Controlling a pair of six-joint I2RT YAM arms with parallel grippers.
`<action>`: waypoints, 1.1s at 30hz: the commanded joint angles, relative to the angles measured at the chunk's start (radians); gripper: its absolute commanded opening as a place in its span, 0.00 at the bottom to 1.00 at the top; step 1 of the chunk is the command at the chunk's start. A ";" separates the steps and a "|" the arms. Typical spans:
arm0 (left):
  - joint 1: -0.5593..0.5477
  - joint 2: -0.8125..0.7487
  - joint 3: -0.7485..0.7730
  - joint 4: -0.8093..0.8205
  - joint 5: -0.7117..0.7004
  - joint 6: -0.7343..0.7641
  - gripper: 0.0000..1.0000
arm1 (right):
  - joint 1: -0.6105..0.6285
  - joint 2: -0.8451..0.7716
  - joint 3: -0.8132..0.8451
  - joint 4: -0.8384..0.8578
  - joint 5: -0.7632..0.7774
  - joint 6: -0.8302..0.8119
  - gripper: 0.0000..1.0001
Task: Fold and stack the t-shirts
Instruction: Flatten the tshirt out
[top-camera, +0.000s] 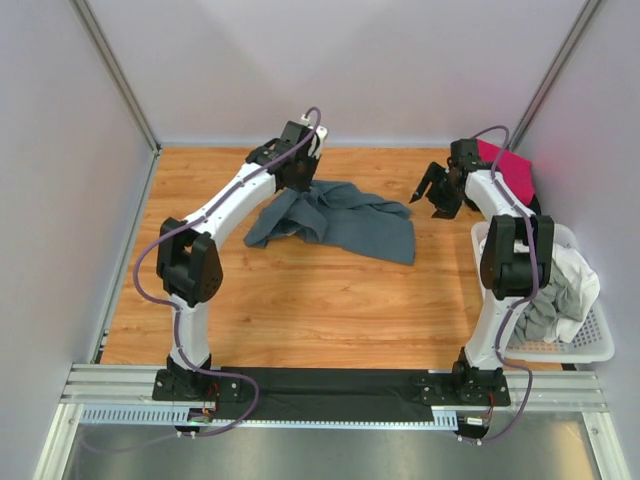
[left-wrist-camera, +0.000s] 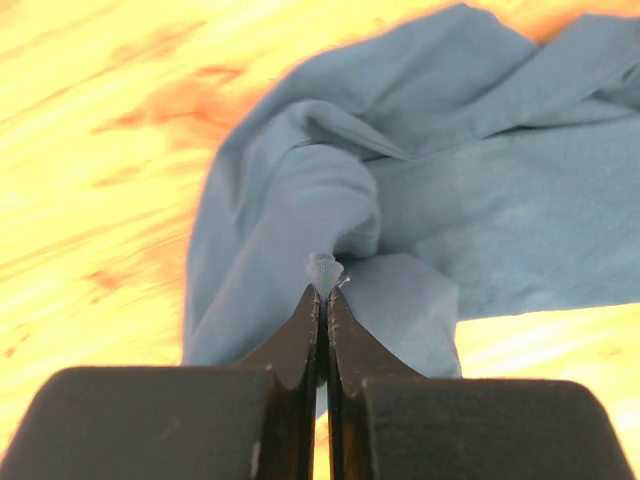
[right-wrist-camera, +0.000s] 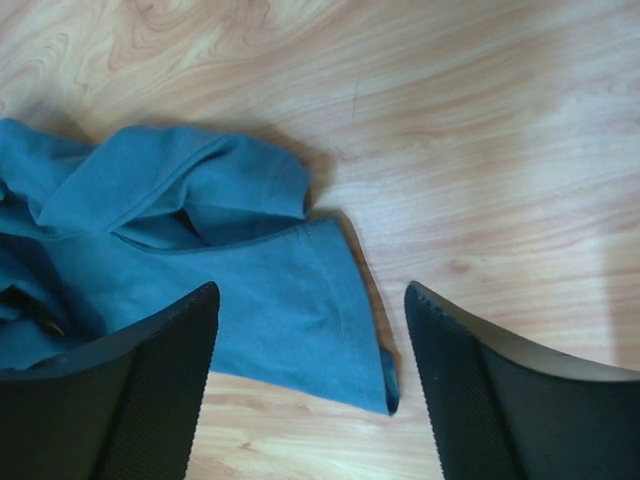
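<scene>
The left jaws are clenched tight, grasping a pinch of the slate blue-grey cloth t-shirt (top-camera: 345, 225) at its 11 o'clock edge. That shirt lies crumpled on the wooden worktop (top-camera: 300, 310), just toward 12 from centre. The right jaws stand wide, released, near the shirt's 3 o'clock corner. A magenta-pink cloth t-shirt (top-camera: 512, 172) sits at 2 o'clock. At 4, a white cloth shirt (top-camera: 578, 272) and a light grey cloth shirt (top-camera: 548, 308) fill the white plastic lattice basket (top-camera: 592, 348).
</scene>
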 joint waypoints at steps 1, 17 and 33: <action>0.015 -0.133 -0.033 0.009 0.034 -0.027 0.00 | 0.005 0.036 0.065 0.087 -0.012 0.008 0.75; 0.081 -0.239 -0.128 -0.006 0.016 -0.076 0.00 | 0.071 0.231 0.231 0.011 0.052 -0.009 0.61; 0.125 -0.287 -0.132 -0.013 0.000 -0.061 0.00 | 0.086 0.300 0.356 -0.032 0.051 0.020 0.04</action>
